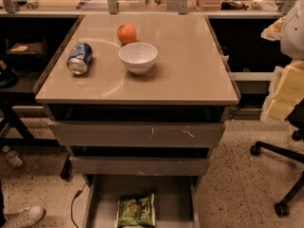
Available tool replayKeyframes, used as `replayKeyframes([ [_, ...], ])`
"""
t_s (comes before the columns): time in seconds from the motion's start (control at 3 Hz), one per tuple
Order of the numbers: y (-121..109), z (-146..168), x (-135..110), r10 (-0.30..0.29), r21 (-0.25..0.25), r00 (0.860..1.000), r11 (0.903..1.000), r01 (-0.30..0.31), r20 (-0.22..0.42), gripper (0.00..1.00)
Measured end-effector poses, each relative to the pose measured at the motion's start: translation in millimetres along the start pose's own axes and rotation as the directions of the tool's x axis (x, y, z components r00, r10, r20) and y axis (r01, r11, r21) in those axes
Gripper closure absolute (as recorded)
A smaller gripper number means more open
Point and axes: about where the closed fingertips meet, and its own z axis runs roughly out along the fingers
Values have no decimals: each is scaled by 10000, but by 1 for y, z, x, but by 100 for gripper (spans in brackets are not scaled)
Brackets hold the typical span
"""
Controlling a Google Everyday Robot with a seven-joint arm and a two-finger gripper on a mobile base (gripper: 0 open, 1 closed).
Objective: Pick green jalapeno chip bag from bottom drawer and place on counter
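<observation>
So the green crinkly foil jalapeno chip bag (pixel 136 211) is sitting in the flat grey metal bottom drawer (pixel 176 198), which is pulled out below the front edge of the desk. The bag lies flat, label up, roughly mid-width in the tray and a bit toward the left rail. It isn't touching either rail as far as I can see.

Up on the smooth beige-tan counter (pixel 190 65) there's a blue drink can (pixel 80 58) tipped on its side near the left edge. A white round bowl (pixel 137 57) stands just right of it, around the middle. An orange fruit (pixel 126 33) sits right behind the bowl, toward the back edge. The right half of the top has nothing on it.

The pale yellowish-white gripper (pixel 285 91) hangs off past the right edge of the desk, about level with the front right corner. It's nowhere near the bag and not over the counter either (honestly can't tell if it's wide or narrow, and I see nothing in it).

The two taller scuffed grey drawer fronts (pixel 137 134) sit between the top and the tray. A black office chair base (pixel 280 175) stands on the speckled floor off the front right corner.
</observation>
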Motion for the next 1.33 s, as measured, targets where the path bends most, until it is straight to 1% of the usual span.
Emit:
replayKeyframes([
  [0.33, 0, 0, 0, 0, 0, 10000, 10000, 0, 0, 0],
  [0.67, 15, 12, -2, 67, -270, 9994, 9996, -58, 337, 0],
  [1.0, 55, 32, -23, -307, -550, 9924, 9978, 375, 1193, 0],
  [1.33, 98, 85, -54, -668, -991, 9760, 9911, 889, 2071, 0],
])
